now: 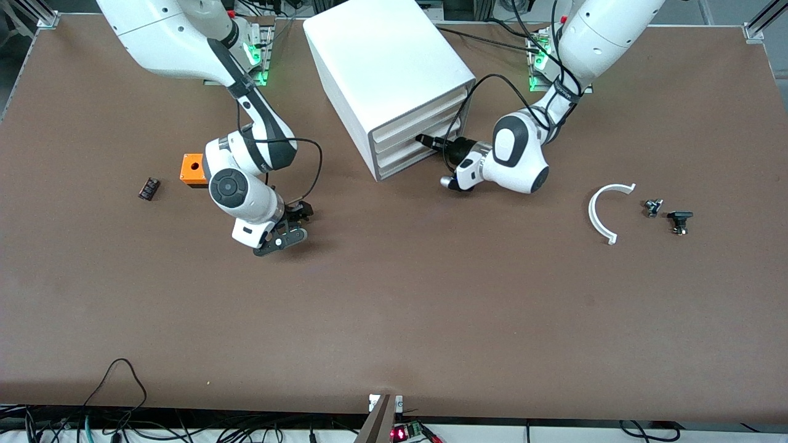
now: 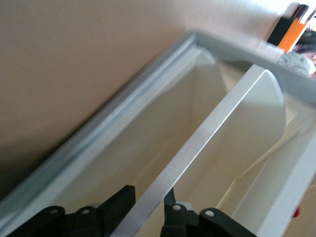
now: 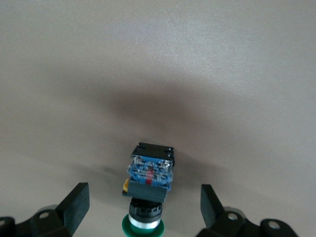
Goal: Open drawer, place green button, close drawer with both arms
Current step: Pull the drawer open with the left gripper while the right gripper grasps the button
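I see open table all along the camera's edge, room for either arm. The cabinet blocks the middle, my left gripper wedged at its drawer fronts. The orange cube crowds my right arm; the white arc litters the left arm's end.

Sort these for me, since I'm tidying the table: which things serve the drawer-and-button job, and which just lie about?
Job: drawer, between the fingers of the closing left gripper; button, under the open right gripper; cabinet.
Lying about: orange cube; black-and-red block; white curved piece; two small black parts.
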Available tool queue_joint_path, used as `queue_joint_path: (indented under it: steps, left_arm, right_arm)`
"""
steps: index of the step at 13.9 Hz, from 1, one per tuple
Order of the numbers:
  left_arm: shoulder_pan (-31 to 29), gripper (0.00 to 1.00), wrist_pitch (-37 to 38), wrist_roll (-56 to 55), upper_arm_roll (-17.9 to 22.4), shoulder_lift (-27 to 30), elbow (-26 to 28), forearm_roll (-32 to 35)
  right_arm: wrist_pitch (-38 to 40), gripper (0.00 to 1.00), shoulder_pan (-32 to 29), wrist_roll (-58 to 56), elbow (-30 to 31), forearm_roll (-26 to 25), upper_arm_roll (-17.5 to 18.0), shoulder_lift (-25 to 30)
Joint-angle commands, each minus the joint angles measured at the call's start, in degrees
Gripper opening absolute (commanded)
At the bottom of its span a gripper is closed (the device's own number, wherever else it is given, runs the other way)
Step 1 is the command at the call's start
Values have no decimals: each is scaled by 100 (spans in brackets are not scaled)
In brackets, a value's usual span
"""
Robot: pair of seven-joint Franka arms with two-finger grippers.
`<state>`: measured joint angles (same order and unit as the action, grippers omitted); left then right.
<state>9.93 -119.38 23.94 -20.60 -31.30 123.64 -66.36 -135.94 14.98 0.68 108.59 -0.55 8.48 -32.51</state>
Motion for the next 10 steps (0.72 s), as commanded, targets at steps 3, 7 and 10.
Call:
queue_joint_path:
  steps: [3,7,10]
  left_arm:
    - [-263,0,-446,67,777,98,-384,0]
    - [-413,100,-629,23,777,431,-438,-9]
    - [-685,100,-824,49,786,914,-429,349]
  right_arm:
    - [-213,100,5,142,-5,-85,22,-168]
    - [-213,87,5,151,-5,-50,5,-291]
    - [-204,60,5,580,-14,-85,14,-309]
